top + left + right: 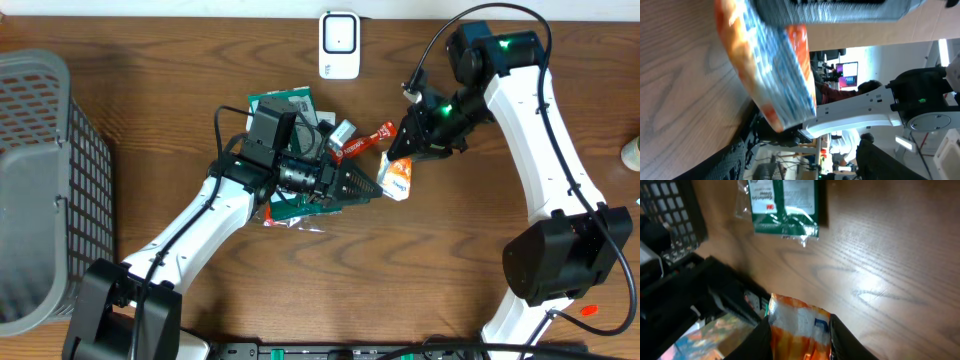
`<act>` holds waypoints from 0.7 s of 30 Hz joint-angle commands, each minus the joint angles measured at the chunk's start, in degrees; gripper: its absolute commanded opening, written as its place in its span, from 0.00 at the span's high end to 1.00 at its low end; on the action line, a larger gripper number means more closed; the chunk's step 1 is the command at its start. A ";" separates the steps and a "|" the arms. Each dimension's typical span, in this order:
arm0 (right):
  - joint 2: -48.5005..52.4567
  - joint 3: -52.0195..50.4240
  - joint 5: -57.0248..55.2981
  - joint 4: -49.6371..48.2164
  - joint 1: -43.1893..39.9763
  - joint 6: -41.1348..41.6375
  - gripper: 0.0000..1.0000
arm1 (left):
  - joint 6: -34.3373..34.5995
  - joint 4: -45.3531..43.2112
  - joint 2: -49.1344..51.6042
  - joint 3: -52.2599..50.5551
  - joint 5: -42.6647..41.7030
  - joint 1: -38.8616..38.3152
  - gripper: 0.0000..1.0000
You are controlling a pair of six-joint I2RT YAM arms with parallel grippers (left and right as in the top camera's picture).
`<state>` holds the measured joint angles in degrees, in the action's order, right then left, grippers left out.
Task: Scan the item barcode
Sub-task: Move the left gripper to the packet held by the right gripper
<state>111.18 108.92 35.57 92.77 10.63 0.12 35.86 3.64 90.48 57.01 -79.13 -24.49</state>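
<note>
An orange and white packet (398, 178) hangs above the table, and my right gripper (407, 158) is shut on its upper end. In the right wrist view the packet (799, 322) sits squeezed between the two dark fingers of the right gripper (802, 342). My left gripper (374, 188) points right, its tips just left of the packet, and it is open with nothing between its fingers. The left wrist view looks up at the packet (775, 70), close overhead and blurred. The left gripper (805, 167) shows only as dark finger edges along the bottom. No barcode is legible.
A white boxy device with a dark window (340, 45) stands at the back edge. Green packets (285, 105) and a red packet (365, 142) lie under and beside the left arm. One of the green packets (785, 205) shows beyond the right gripper. A grey mesh basket (40, 180) fills the left side.
</note>
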 commanded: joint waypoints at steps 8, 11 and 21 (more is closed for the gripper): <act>0.46 1.25 4.44 1.31 -0.68 -3.65 0.93 | -1.77 -0.31 0.24 0.59 2.21 -0.15 0.29; 0.46 1.25 4.59 1.07 -0.55 -3.65 0.93 | -1.73 -0.31 0.24 0.59 3.37 -0.35 0.33; 0.46 1.25 4.63 -0.61 0.83 -3.39 0.93 | 2.25 -2.99 0.24 0.59 9.57 -0.35 0.36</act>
<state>111.18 108.97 38.63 92.38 10.85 -2.37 36.27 2.20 90.48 57.01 -72.07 -24.60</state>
